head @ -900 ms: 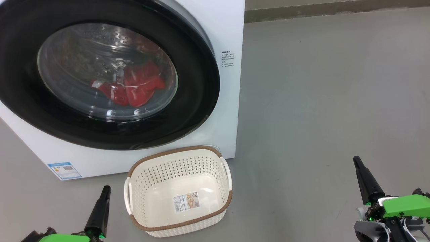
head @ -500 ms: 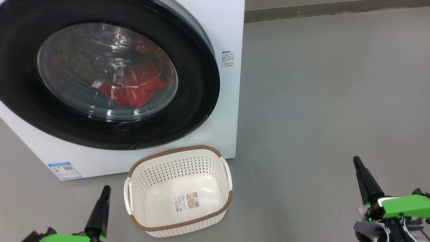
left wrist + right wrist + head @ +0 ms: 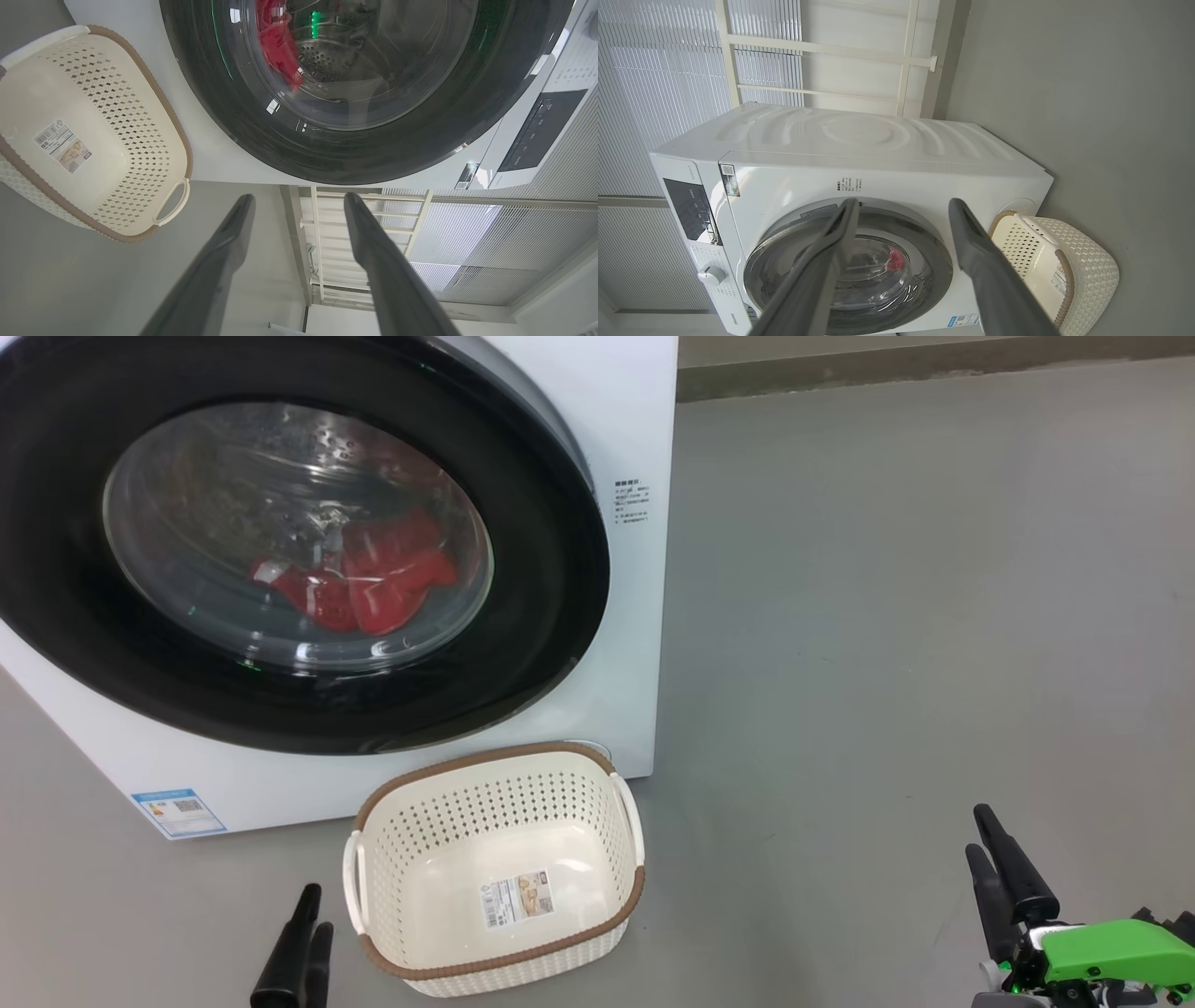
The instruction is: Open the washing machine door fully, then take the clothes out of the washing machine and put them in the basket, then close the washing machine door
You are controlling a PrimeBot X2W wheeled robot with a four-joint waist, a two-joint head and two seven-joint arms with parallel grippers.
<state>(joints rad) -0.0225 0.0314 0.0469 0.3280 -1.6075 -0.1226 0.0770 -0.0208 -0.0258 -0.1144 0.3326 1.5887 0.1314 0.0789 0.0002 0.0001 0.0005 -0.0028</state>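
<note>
Grey floor (image 3: 887, 569) runs off to the right in the head view. At its upper left stands the white washing machine (image 3: 644, 420), with the washing machine door (image 3: 551, 616) shut flat against the front. Behind the round glass the red clothes (image 3: 383, 579) lie low in the drum. Just in front of the machine the basket (image 3: 485, 756) sits upright on the floor, a paper label (image 3: 518, 899) stuck to its bottom. At the lower edge the left gripper (image 3: 316, 907) pokes up just beside the basket's near-left corner without touching it. The right gripper (image 3: 977, 829) hangs well apart over bare floor at the lower right. From this angle each pair of fingers shows two separate tips, with a gap between them. In the left wrist view the two dark fingers stand clearly spread and hold nothing, with the door's black rim beyond their tips, the basket off to one side and the clothes red behind the glass. In the right wrist view that gripper's fingers are likewise spread and empty, framing the closed door from well back. The control panel (image 3: 689, 205) and knob (image 3: 711, 275) sit at one end of the machine, with window blinds (image 3: 658, 70) behind.
</note>
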